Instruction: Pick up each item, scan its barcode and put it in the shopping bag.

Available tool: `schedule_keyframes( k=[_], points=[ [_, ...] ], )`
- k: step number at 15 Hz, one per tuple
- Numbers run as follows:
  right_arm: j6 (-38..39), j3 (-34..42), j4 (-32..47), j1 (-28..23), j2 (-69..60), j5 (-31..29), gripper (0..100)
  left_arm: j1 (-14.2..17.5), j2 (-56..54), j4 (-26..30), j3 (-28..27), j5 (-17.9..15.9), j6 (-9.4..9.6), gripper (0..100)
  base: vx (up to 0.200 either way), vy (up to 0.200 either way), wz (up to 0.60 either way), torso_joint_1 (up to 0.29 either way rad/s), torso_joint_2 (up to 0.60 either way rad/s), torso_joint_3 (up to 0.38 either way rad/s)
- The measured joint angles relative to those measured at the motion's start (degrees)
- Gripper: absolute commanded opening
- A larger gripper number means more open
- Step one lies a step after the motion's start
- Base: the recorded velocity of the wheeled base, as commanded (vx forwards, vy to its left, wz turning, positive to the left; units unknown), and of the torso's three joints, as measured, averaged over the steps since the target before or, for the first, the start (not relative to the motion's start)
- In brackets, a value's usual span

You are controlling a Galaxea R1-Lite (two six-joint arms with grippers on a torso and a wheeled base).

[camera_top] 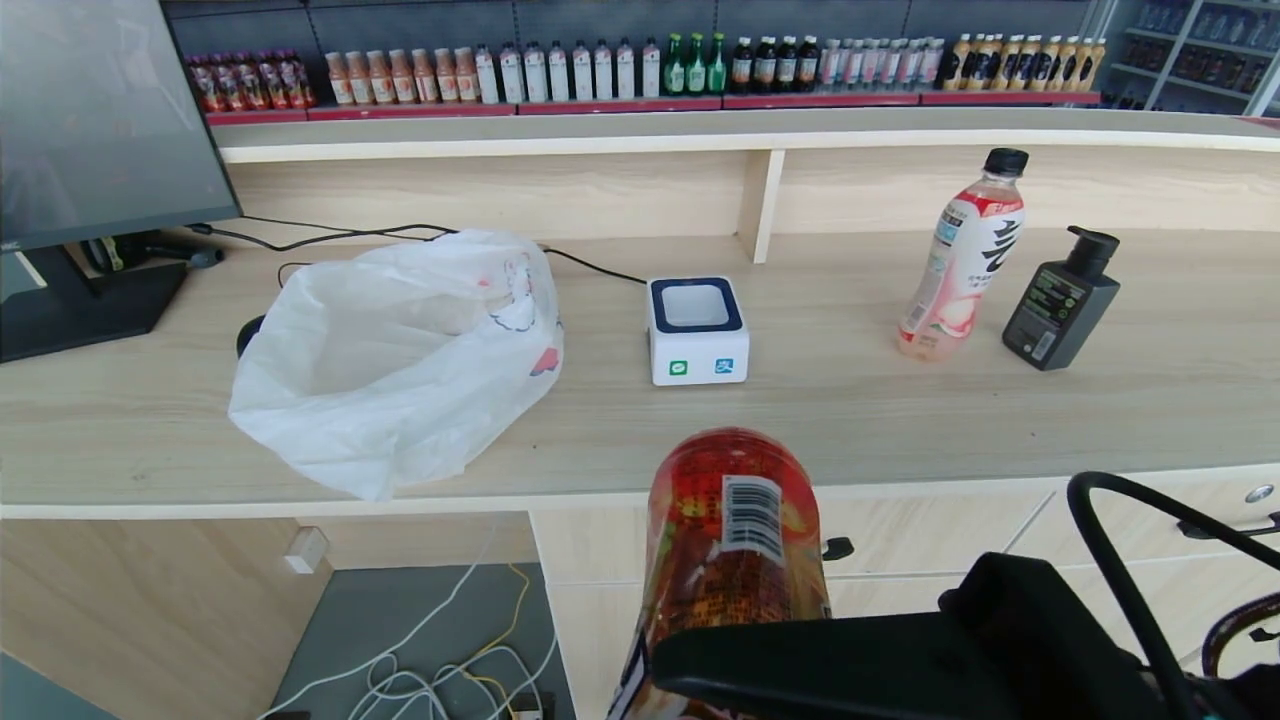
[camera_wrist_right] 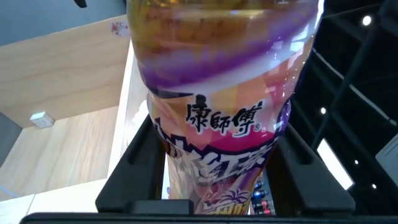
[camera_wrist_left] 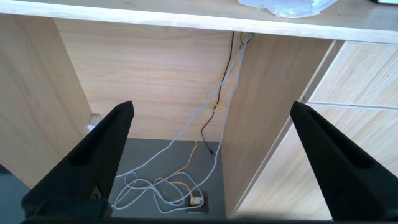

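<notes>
Your right tool (camera_wrist_right: 217,165) is clamped on a red-labelled drink bottle (camera_top: 730,540), with one finger on each side of the bottle's body, as the right wrist view shows. You are holding the bottle in the air at the near edge of the table (camera_top: 900,420). It is tilted so its far end points toward the scanner (camera_top: 697,330), and its barcode (camera_top: 752,515) faces up toward the head camera. The bottle is short of the scanner, not over it.

The scanner, a white box with a dark blue rim around its window, sits at the middle of the table. To its left you have the white plastic shopping bag (camera_top: 400,350), slumped on the table with its mouth open. To the scanner's right, well apart from it, a pink drink bottle (camera_top: 962,260) with a black cap stands upright. Just beside that, farther right, stands a dark pump bottle (camera_top: 1060,300).

Your left tool (camera_wrist_left: 211,162) hangs below the table's edge with its fingers spread wide, gripping nothing. Past it you can see cables (camera_wrist_left: 186,180) trailing to the floor in the open bay under the table.

A monitor (camera_top: 100,110) stands at the table's far left, and a shelf of bottled drinks (camera_top: 640,70) runs along the back wall.
</notes>
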Motion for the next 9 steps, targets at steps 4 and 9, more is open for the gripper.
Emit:
schedule_keyframes(
  k=[4,9],
  points=[
    [7.36,-2.1,-0.04,0.01,-1.1,-0.44,0,0.0,0.0,0.0,0.0,0.0,0.0,100,0.0,0.0,0.0,0.0,0.0,0.0],
    [16.14,-6.85,0.13,-3.74,-0.17,-0.46,0,0.0,0.0,0.0,0.0,0.0,0.02,100,0.0,0.0,0.0,0.0,0.0,0.0]
  ],
)
